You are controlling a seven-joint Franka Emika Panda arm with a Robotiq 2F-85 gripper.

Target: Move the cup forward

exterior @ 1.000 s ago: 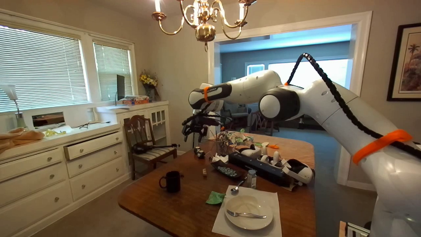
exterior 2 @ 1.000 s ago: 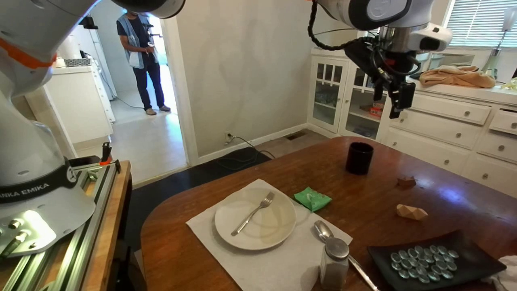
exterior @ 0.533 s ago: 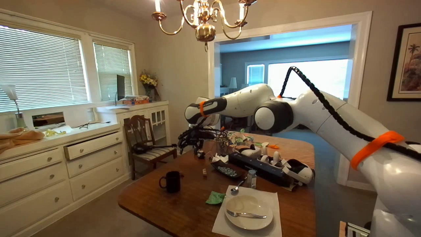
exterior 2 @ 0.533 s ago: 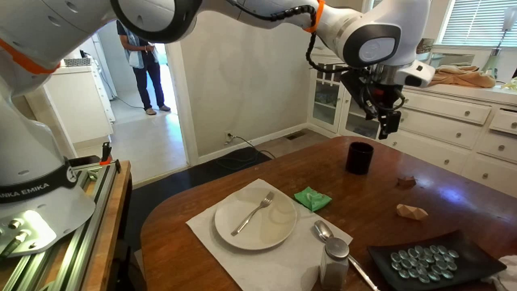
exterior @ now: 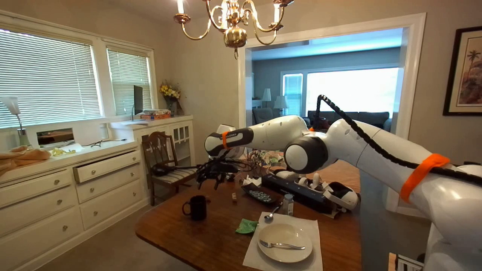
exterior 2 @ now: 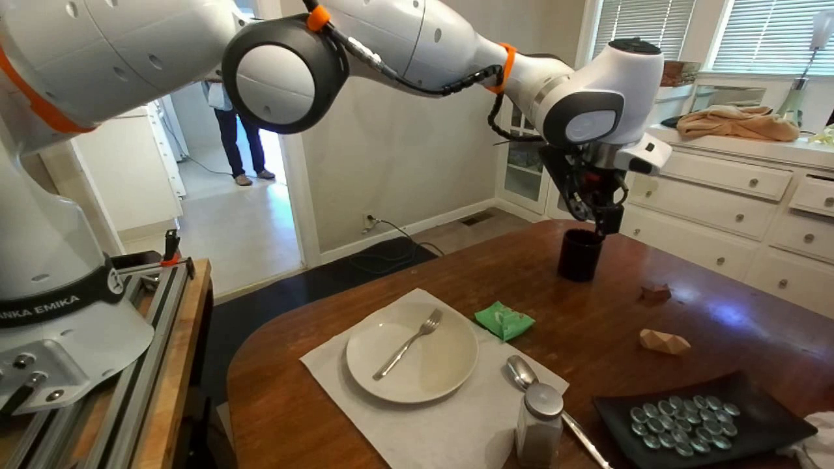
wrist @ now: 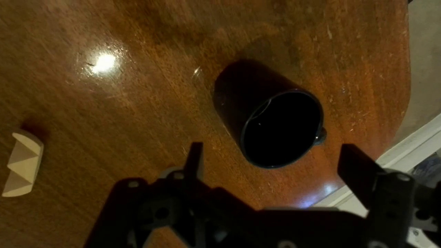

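One dark mug [wrist: 263,112] stands upright on the table [wrist: 120,137], not yet held.

Left to right in the wrist view: a tan faceted block [wrist: 23,163] lies well apart, near the mug's nine o'clock; the gripper [wrist: 273,148] has its fingers [wrist: 195,160] spread wide, gripping nothing; the mug's handle [wrist: 321,136] juts toward four o'clock. In both exterior views the gripper hangs near the mug's one o'clock. I expect a stiff, slick thing, probably breakable ceramic, light if empty; its inside is too dark to tell. The safest hold looks to be opposite sides of the body, just below the rim, clear of the handle.
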